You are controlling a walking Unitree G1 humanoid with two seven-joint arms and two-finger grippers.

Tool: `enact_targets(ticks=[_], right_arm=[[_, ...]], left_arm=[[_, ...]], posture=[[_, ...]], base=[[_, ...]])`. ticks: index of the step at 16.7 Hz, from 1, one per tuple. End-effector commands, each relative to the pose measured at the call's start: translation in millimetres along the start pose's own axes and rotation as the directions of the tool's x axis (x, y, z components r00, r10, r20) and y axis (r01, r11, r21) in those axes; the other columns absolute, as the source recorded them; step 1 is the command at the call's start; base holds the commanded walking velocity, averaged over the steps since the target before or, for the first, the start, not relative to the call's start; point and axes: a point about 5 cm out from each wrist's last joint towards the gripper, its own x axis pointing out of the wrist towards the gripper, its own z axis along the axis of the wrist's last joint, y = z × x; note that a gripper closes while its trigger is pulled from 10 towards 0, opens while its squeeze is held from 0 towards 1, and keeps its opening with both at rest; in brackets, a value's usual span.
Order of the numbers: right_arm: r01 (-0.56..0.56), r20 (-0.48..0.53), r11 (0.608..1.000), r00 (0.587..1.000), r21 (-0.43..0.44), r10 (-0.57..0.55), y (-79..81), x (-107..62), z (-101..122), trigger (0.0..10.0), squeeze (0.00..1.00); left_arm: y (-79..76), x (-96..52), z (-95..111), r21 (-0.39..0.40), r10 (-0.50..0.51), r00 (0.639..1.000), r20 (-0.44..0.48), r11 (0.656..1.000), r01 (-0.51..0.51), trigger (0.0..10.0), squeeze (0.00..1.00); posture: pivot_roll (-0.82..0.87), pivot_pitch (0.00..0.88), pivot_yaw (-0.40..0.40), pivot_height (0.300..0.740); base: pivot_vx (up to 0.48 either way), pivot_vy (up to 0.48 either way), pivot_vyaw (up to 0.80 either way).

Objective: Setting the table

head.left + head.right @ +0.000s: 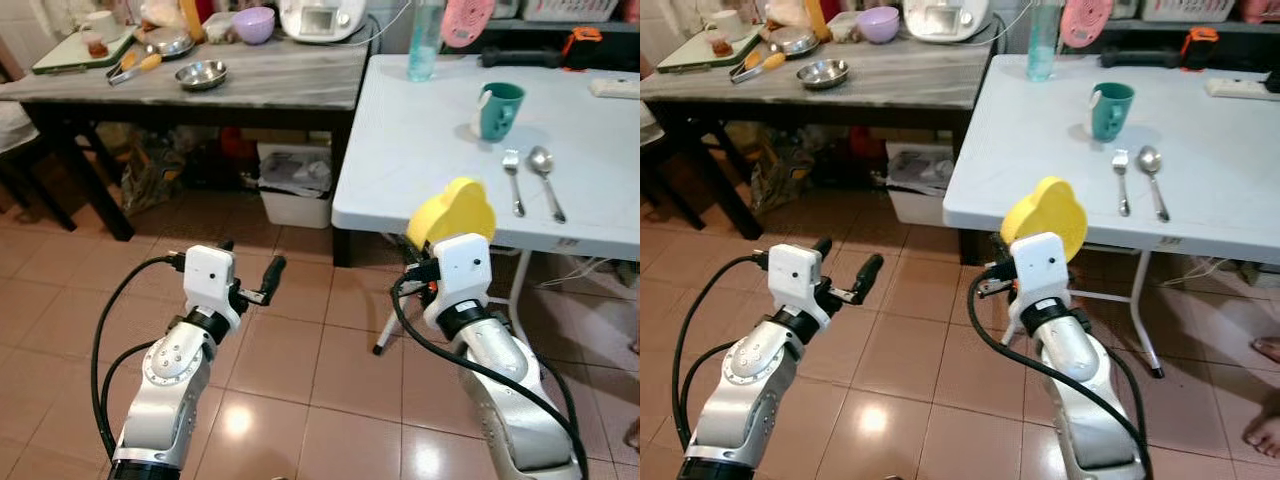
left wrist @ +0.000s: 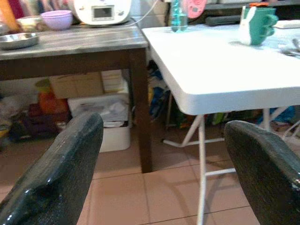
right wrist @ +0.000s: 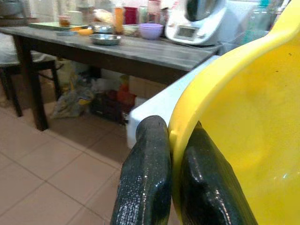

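White folding table (image 1: 420, 150) at right, near edge and rounded left corner just beyond the right gripper (image 3: 174, 140). Dark wooden table (image 1: 250, 85) far left, abutting it. Tiled floor (image 1: 300, 350) open between both arms.

Yellow plate (image 1: 452, 212): glossy plastic, lobed rim, held upright above the table edge, rim pinched between the right fingers.

Teal mug (image 1: 498, 110), spoon (image 1: 545, 180), fork (image 1: 513, 180) further in on white table.

Left gripper (image 1: 262, 283) spread wide, holding nothing, over floor.

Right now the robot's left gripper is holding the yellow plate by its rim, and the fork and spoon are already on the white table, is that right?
Not quite. The right gripper holds the yellow plate by its rim, as the right wrist view shows. The left gripper is open. The fork and spoon do lie on the white table.
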Motion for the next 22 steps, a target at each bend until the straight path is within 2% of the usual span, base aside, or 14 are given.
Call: enact_targets(ticks=[1, 12, 14, 17, 22], right_arm=[[0.0, 0.025, 1.0, 1.0, 0.0, 0.0, 1.3, 1.8, 4.8, 10.0, 0.0], [0.0, 0.032, 1.0, 0.999, -0.006, 0.0, 0.9, 2.4, 5.3, 10.0, 0.0], [0.001, 0.033, 1.0, 0.999, -0.007, -0.001, 0.7, 2.8, 5.4, 10.0, 0.0], [0.002, 0.033, 1.0, 0.999, -0.006, -0.001, 1.4, 2.9, 5.2, 10.0, 0.0], [-0.003, 0.036, 1.0, 0.999, -0.007, 0.003, 1.9, 4.8, 5.2, 10.0, 0.0]], left_arm=[[0.9, -0.8, 2.3, 0.011, -0.006, 1.0, 0.01, 1.0, 0.006, 10.0, 0.0], [2.0, -0.1, -0.9, 0.005, 0.009, 1.0, -0.016, 1.0, -0.008, 10.0, 0.0], [4.0, 0.5, -0.8, -0.024, 0.039, 0.999, -0.015, 0.999, -0.039, 10.0, 0.0], [5.4, 0.1, -2.9, -0.004, 0.023, 0.999, -0.034, 1.0, -0.023, 10.0, 0.0], [1.9, 0.8, -3.0, -0.015, 0.004, 0.999, -0.037, 1.0, -0.005, 10.0, 0.0]], posture=[[-0.07, 0.072, 0.091, 0.74], [-0.07, 0.072, 0.093, 0.74], [-0.07, 0.071, 0.094, 0.74], [-0.06, 0.071, 0.096, 0.74], [-0.06, 0.068, 0.094, 0.74]], base=[[0.405, 0.0, 0.0], [0.404, 0.0, 0.0], [0.0, 0.0, 0.0], [0.0, 0.0, 0.0], [0.0, 0.404, 0.0]])
